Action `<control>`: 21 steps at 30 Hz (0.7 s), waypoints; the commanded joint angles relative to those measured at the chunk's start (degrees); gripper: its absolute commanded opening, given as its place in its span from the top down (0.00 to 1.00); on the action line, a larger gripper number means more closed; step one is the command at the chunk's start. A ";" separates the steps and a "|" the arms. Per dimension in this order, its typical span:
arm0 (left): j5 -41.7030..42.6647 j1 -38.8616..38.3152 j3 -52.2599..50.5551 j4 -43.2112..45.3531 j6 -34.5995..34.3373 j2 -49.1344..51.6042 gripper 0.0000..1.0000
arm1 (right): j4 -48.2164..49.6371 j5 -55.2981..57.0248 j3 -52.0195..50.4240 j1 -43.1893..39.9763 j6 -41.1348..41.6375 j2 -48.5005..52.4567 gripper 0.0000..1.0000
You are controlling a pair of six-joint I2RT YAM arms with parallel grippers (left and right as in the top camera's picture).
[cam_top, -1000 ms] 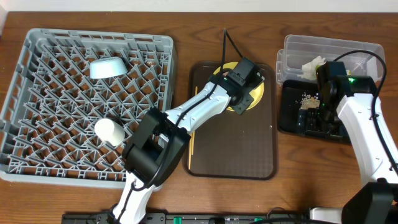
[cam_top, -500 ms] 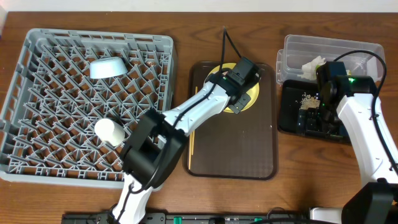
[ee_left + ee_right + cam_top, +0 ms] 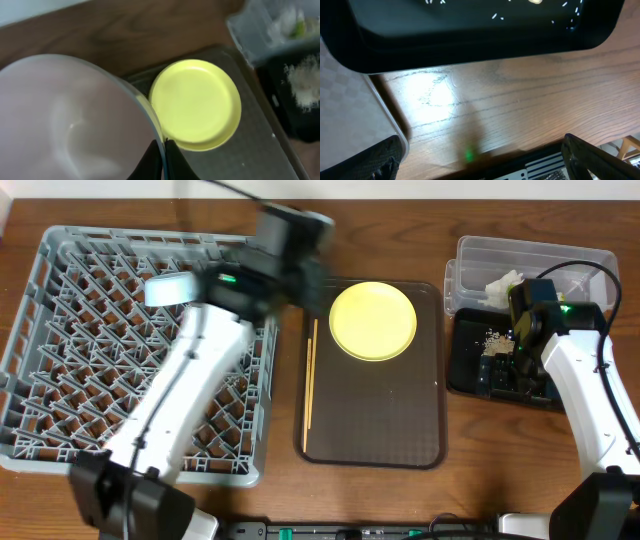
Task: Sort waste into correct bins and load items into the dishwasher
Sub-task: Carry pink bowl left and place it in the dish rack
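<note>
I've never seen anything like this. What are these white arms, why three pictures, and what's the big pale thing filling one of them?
These are two robot arms at a wooden table, each ending in a two-fingered claw. One picture looks down from above; the other two come from cameras on the wrists. The pale shape is a white bowl, pinched at its rim by the left claw, seen by that arm's own camera. Below it a yellow plate and chopsticks lie on a brown tray. On the left stands a grey dish rack holding a light blue bowl. The right claw hangs open and empty at a black tray of crumbs, beside a clear tub.
</note>
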 commanded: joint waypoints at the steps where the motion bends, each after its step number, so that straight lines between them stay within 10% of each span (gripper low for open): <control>1: 21.24 8.55 0.20 -2.12 -2.03 1.03 0.94 | 0.09 0.79 0.42 -0.83 0.94 -0.81 0.01; 8: 47.65 25.31 -1.20 -7.67 -1.77 4.44 0.94 | 0.15 0.79 0.42 -0.83 0.94 -0.81 0.01; 21: 65.61 37.62 -4.15 -8.48 -1.86 13.46 0.94 | 0.13 0.79 0.42 -0.81 0.94 -0.81 0.01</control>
